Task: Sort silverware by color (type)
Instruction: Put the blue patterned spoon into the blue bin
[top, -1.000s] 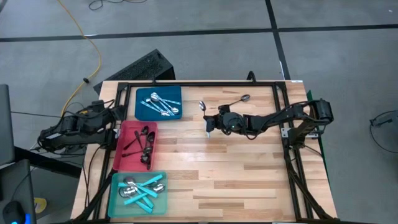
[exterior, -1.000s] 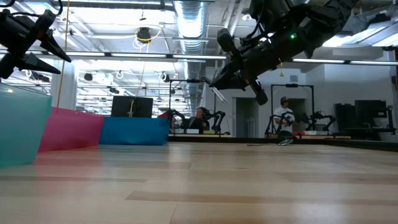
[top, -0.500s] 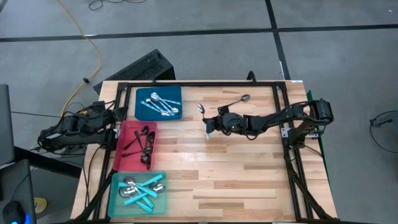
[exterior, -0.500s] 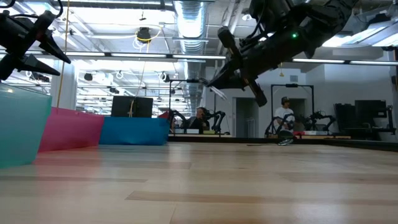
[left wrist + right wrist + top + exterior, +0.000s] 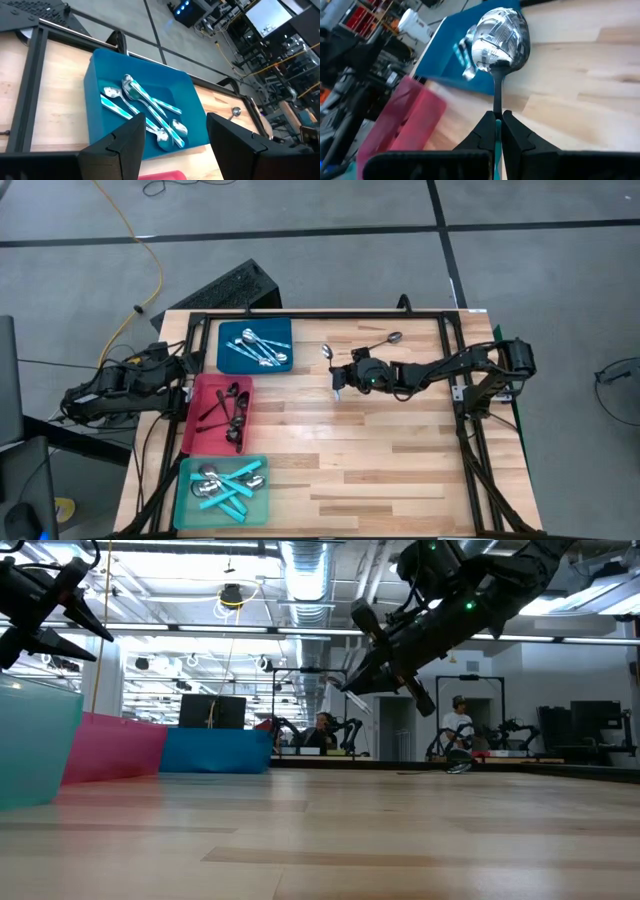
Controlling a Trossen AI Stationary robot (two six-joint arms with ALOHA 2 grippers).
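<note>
My right gripper hangs over the middle of the table, toward its far side, shut on a spoon with a silver bowl and a turquoise handle. In the right wrist view the bowl stands out past the fingertips. A silver spoon lies flat on the table near the far edge. My left gripper stands open at the left edge, beside the blue tray. My right gripper pinches the spoon between its two fingers at the thin neck, where the metal meets the turquoise handle. The fingers come from the table's right, slanting down. The spoon is lifted clear of the table, bowl beyond the fingertips.
Three trays line the left side: the blue tray holds silver spoons, a red tray holds black spoons, and a teal tray holds turquoise-handled spoons. A black frame borders the table. Bare wood lies at the middle and near right.
</note>
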